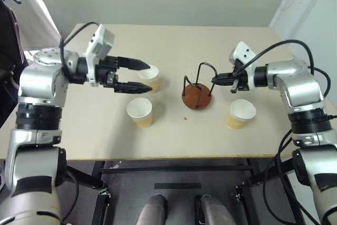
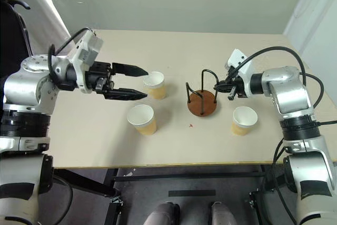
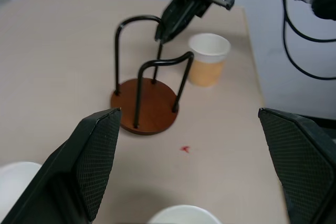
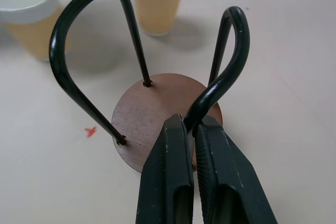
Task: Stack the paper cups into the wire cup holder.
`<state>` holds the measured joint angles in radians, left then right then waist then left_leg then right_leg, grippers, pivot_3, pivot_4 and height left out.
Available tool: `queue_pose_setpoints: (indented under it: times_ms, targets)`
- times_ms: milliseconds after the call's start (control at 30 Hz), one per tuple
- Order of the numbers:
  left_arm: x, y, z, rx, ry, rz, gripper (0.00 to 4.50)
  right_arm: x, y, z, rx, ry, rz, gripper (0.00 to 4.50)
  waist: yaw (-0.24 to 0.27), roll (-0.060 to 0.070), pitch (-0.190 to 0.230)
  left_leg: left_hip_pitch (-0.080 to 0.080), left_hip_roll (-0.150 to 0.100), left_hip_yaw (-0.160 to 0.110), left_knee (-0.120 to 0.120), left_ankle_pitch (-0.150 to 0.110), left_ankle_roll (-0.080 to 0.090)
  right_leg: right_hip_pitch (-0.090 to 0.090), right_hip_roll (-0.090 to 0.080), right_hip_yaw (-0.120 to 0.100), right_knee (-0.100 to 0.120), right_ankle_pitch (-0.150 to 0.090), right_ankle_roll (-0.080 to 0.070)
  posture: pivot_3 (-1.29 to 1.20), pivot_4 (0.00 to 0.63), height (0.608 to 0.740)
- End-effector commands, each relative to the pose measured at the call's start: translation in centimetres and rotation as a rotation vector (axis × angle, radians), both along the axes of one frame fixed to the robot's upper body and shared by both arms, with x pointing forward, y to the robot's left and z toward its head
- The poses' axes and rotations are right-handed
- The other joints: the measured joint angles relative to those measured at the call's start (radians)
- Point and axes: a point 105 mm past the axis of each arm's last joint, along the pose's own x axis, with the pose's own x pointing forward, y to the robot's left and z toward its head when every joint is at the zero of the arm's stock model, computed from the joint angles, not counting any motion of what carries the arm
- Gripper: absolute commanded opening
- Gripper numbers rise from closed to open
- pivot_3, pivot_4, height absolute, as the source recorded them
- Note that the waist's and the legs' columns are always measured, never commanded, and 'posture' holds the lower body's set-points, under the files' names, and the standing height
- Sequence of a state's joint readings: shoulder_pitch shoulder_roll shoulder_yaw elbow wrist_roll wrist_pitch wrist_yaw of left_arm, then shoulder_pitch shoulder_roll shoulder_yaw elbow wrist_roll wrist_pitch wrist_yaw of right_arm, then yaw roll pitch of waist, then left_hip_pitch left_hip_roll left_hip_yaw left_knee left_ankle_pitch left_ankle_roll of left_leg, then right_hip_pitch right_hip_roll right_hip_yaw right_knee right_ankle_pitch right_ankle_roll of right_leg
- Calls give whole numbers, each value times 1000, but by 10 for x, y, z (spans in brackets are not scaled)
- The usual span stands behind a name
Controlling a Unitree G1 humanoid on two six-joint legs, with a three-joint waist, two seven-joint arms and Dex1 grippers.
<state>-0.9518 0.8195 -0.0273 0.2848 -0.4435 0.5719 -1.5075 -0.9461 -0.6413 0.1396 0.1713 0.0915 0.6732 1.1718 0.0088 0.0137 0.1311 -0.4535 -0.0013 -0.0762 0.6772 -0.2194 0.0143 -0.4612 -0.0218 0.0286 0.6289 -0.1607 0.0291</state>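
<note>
1. The wire cup holder with its round reddish-brown disc base and two black wire loops is standing mid-counter on the beige counter, with no cup in it.
2. The right gripper is pinching one wire loop between its closed fingers.
3. The left gripper is hovering with its fingers spread wide, holding nothing, just beside the far tan paper cup.
4. A second tan cup is sitting nearer the front edge; a third is standing right of the holder.

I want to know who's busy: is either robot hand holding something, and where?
The right gripper pinches one black loop of the wire cup holder. The left gripper is open, empty.
</note>
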Motion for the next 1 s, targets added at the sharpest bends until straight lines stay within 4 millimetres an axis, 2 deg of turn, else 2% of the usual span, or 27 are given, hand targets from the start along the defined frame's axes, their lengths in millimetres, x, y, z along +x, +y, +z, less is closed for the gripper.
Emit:
queue_pose_setpoints:
  times_ms: [33,333,733,833,1000]
  targets:
    - [-13,-10,5,9,-18,-48,4500,-15,11,7,-21,-26,74,23,0,0,0,0,0,0,0,0,0,0,0,0,0,0,0,0,150,740]
    - [-19,-21,11,-4,-11,-54,4500,-18,23,-7,-56,-3,109,23,0,0,0,1,0,0,1,1,0,1,0,0,0,0,0,0,150,740]
    - [-19,-27,15,-18,-7,-39,4500,-10,25,-20,-94,23,107,23,0,0,0,1,0,0,1,1,0,1,0,0,0,1,1,0,150,740]
    - [-19,-27,14,-20,-6,-39,4500,-9,24,-21,-99,23,102,706,0,0,0,1,0,0,1,1,0,1,0,0,0,1,1,0,150,740]
    - [-19,-23,10,-21,-3,-40,4500,-5,21,-18,-88,16,74,2410,0,0,0,1,0,0,1,1,0,1,0,0,0,1,1,0,150,740]
